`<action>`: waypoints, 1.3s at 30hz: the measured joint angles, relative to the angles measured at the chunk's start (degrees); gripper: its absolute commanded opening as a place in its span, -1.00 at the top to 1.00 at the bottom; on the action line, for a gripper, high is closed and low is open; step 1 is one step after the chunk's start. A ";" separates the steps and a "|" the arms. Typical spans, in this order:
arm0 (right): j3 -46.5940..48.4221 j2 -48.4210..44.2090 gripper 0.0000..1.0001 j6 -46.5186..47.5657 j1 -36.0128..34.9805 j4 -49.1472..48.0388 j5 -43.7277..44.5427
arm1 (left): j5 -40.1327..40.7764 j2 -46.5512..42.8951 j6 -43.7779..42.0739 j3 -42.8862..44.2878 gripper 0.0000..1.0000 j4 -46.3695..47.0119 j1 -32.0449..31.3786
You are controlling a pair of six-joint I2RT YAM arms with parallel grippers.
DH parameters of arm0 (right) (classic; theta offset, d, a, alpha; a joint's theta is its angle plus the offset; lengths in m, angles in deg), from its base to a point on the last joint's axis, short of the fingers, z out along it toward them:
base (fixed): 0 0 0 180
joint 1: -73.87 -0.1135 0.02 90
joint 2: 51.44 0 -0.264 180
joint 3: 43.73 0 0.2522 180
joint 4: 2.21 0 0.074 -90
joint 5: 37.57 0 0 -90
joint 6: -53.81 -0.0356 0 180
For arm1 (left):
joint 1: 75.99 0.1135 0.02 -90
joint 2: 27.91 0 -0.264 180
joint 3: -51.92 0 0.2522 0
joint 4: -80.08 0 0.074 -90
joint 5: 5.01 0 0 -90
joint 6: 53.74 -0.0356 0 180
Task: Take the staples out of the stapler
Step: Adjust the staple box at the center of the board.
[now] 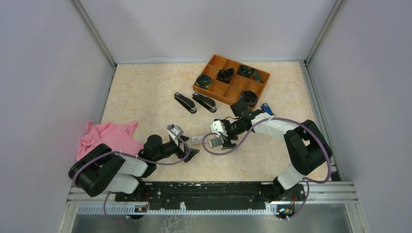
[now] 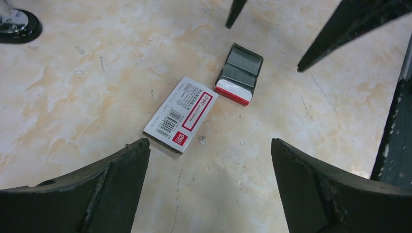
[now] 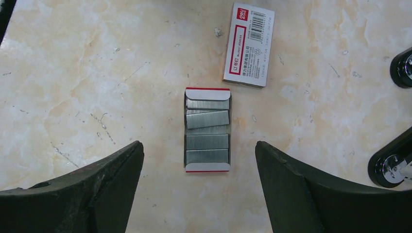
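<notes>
The two arms sit at the near edge of the worktop (image 1: 145,92). A crumpled pink cloth (image 1: 109,138) lies on the near left side, right by the left arm.

The left fingers (image 2: 111,189) are spread wide apart. They hold nothing and touch nothing. They point mostly sideways over the middle of the worktop.

The right fingers (image 3: 97,189) are spread wide too, and they also hold nothing. They hang over the same middle spot and come in from the right side.

The staples (image 3: 207,128) lie under the right fingers. They are four short grey blocks in a row, and one block is a bit crooked. They sit in a little open tray (image 3: 208,167) with white and red ends. The tray lies flat on the worktop, and neither finger touches it.

Just beside the tray lies a flat white-and-red box (image 3: 248,44) with a bar code on it. It is a bit closer to the left fingers than the tray is.

Farther back, two black staplers (image 1: 185,103) lie side by side, well apart from the staples. Both look shut.

Behind them, near the back wall, is an orange bin (image 1: 221,90) with many small parts. Some parts hold dark round things that are too small to make out
</notes>
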 measured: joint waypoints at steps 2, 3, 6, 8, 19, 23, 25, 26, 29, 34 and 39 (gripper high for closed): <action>1.42 0.85 -0.66 -0.04 0.00 1.64 0.15 | -2.14 3.41 -3.58 -2.29 -0.99 7.87 0.00; 2.05 1.22 -0.66 -0.04 0.00 2.16 0.24 | -3.04 5.38 -5.27 -3.30 -0.99 11.89 0.00; 3.04 1.62 -0.66 -0.07 0.02 3.21 0.52 | -5.14 13.40 -10.69 -4.42 -0.97 23.78 -0.02; 3.08 1.62 -0.66 -0.09 0.07 3.54 0.72 | -6.12 19.15 -13.90 -4.35 -0.95 28.55 0.00; 3.08 1.57 -0.66 -0.11 0.83 4.20 0.92 | -10.71 28.65 -22.84 -1.81 -0.65 30.51 1.09; 3.08 1.49 -0.66 -0.13 0.83 4.20 0.92 | -13.05 29.11 -22.27 -1.27 -0.63 30.49 4.00; 3.08 1.49 -0.66 -0.15 0.83 4.17 0.92 | -13.38 28.33 -22.03 -1.68 -0.63 30.45 4.52; 3.08 1.49 -0.66 -0.15 0.83 4.17 0.94 | -13.53 27.28 -21.84 -2.05 -0.62 30.47 4.63; 3.08 1.49 -0.66 -0.15 0.83 4.20 0.98 | -13.86 24.85 -21.44 -2.29 -0.59 30.49 4.76; 3.08 1.49 -0.66 -0.15 0.83 4.20 1.31 | -16.55 25.31 -20.98 -0.52 -0.56 30.49 6.27; 3.08 1.49 -0.66 -0.15 0.83 4.20 1.57 | -21.33 27.87 -20.13 2.34 -0.53 30.49 8.94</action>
